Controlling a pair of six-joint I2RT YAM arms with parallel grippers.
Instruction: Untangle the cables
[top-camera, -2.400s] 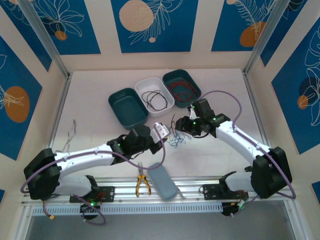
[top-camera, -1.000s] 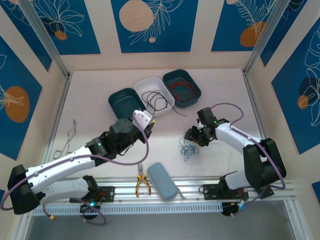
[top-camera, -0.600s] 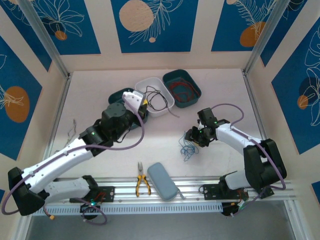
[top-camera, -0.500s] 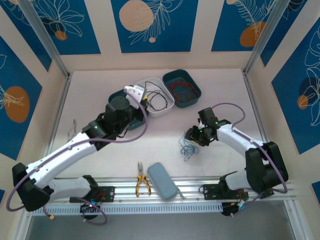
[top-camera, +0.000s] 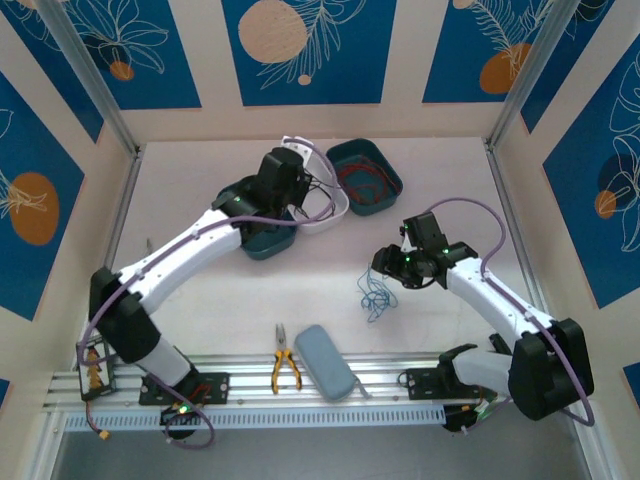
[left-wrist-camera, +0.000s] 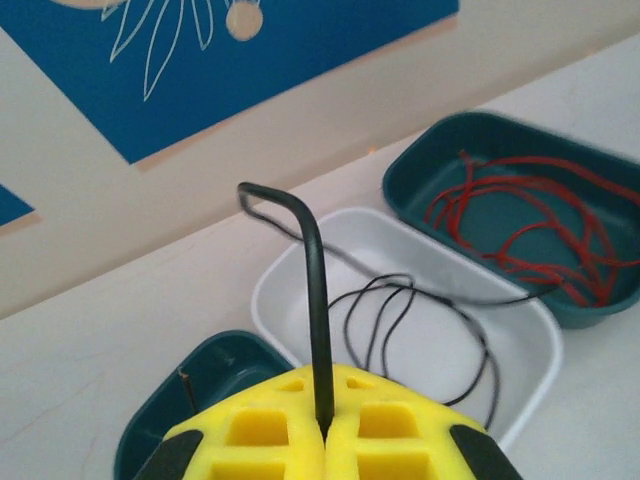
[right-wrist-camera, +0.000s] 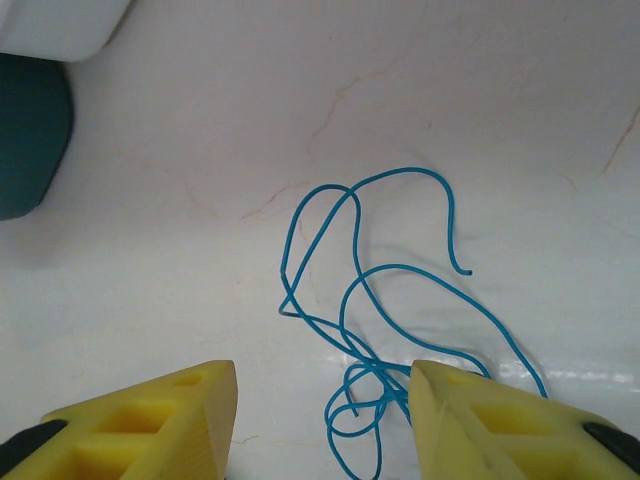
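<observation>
My left gripper (left-wrist-camera: 325, 425) is shut on a stiff black cable (left-wrist-camera: 316, 290) that rises from between its yellow fingers. It hovers at the near-left edge of the white tray (left-wrist-camera: 275, 285), which holds a loose coil of black cable (left-wrist-camera: 395, 310). From above, the left gripper (top-camera: 300, 180) sits over the white tray (top-camera: 335, 208). A tangled blue cable (right-wrist-camera: 350, 290) lies on the table. My right gripper (right-wrist-camera: 320, 410) is open just above it, with the knotted part lying close to the right finger. The top view shows the right gripper (top-camera: 385, 265) above the blue cable (top-camera: 373, 298).
A teal bin (top-camera: 365, 175) with red cables (left-wrist-camera: 520, 210) stands right of the white tray. A second teal bin (left-wrist-camera: 200, 380) is on its left. Yellow-handled pliers (top-camera: 285, 370) and a grey case (top-camera: 325, 362) lie near the front rail.
The left arm has swung from the table's middle back to the white tray, carrying the black cable. The right gripper has stayed over the blue cable, which now lies alone.
</observation>
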